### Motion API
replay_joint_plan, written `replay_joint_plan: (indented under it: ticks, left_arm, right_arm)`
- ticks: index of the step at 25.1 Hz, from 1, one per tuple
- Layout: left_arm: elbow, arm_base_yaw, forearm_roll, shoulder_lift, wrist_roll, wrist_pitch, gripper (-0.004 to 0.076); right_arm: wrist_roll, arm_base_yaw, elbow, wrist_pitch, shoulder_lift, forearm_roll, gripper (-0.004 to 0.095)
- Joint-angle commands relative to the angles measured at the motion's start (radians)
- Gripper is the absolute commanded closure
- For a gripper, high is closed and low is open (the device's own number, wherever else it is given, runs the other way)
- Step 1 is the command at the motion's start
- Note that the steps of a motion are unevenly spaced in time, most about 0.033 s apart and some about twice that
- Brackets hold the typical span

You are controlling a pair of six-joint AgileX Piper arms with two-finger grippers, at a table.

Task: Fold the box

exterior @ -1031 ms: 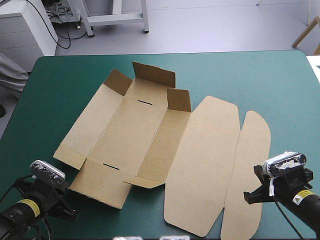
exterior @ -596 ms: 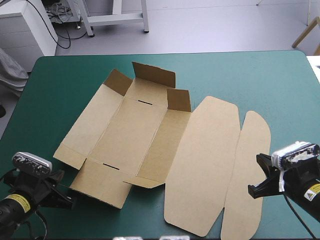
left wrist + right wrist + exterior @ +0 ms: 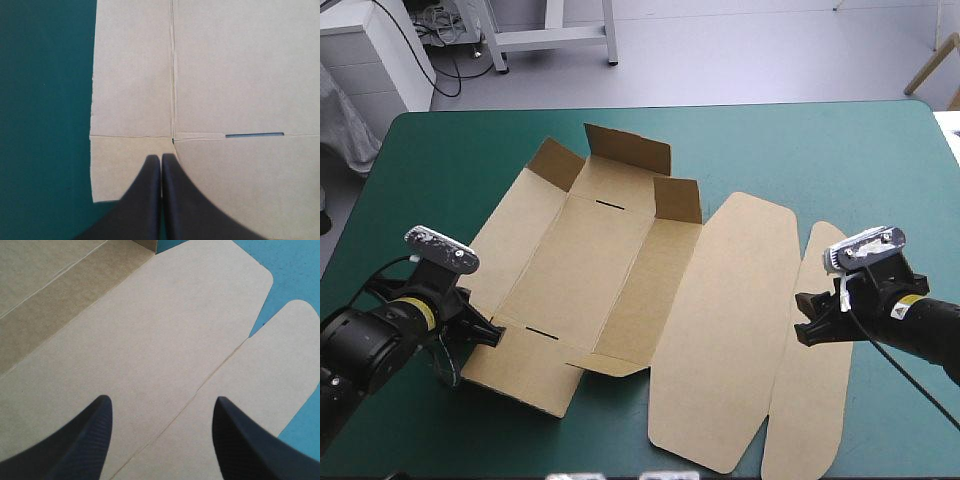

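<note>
The teal-green cover [image 3: 820, 150] carries the brown box [image 3: 590, 260] at its middle, a cut sheet lying almost wholly flat, with only the end flaps [image 3: 625, 150] at its far end standing up. The left gripper [image 3: 492, 335] sits at the box's near-left corner, its black fingers clenched together into one point with nothing between them. That point rests over the small corner flap [image 3: 125, 167], right where two creases meet and just beside the narrow slot [image 3: 254, 134]. Closed like this, it looks suited to pressing or nudging the board along a fold rather than pinching it. The right gripper [image 3: 805, 330] hovers over the box's right side, fingers spread wide and empty, astride the crease [image 3: 200, 390] between the broad lid panel [image 3: 730, 320] and the rounded outer tongue [image 3: 820, 380]. It is passing over that flat board towards the table's far side. Folding seems barely begun: the side walls and the near end are yet to be raised.
</note>
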State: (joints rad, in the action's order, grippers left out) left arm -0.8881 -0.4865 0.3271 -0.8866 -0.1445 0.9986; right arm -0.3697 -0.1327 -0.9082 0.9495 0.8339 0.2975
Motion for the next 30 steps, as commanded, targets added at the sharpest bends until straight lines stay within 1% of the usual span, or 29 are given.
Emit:
replay_joint_plan:
  ticks: [1,4,5,8,10,16,19,21,22,24,30]
  left_arm:
    - [-0.041,-0.001,0.055,-0.023,-0.009,-0.050,0.0734]
    - [-0.041,-0.001,0.080,-0.027,-0.009,-0.056,0.0734]
    - [-0.041,-0.001,0.093,-0.027,-0.009,-0.056,0.0734]
    - [-0.041,-0.001,0.100,-0.027,-0.009,-0.056,0.0734]
    - [-0.041,-0.001,0.100,-0.027,-0.009,-0.056,0.0734]
    - [-0.041,-0.001,0.100,-0.027,-0.009,-0.056,0.0734]
    - [-0.041,-0.001,0.100,-0.027,-0.009,-0.056,0.0734]
    - [-0.041,-0.001,0.100,-0.027,-0.009,-0.054,0.0734]
    - [-0.041,-0.001,0.107,-0.027,-0.009,-0.047,0.0734]
    - [-0.041,-0.001,0.125,-0.027,-0.009,-0.034,0.0734]
    - [-0.041,-0.001,0.139,-0.027,-0.009,0.017,0.0734]
  right_arm:
    - [-0.025,-0.002,-0.061,-0.051,0.022,0.018,0.0349]
    - [-0.040,-0.002,-0.121,-0.061,0.060,0.024,0.0347]
    - [-0.042,-0.002,-0.152,-0.059,0.079,0.024,0.0324]
    - [-0.071,-0.002,-0.241,-0.053,0.139,0.024,0.0206]
    - [-0.083,-0.002,-0.299,-0.050,0.177,0.024,0.0176]
    - [-0.127,-0.002,-0.487,0.012,0.304,0.040,0.0174]
    - [-0.144,-0.002,-0.585,0.048,0.375,0.073,0.0174]
    - [-0.187,-0.002,-0.652,0.083,0.428,0.102,0.0174]
    - [-0.220,-0.006,-0.717,0.126,0.482,0.132,0.0174]
    - [-0.238,-0.006,-0.811,0.174,0.557,0.155,0.0174]
    - [-0.261,-0.006,-0.996,0.226,0.712,0.160,0.0175]
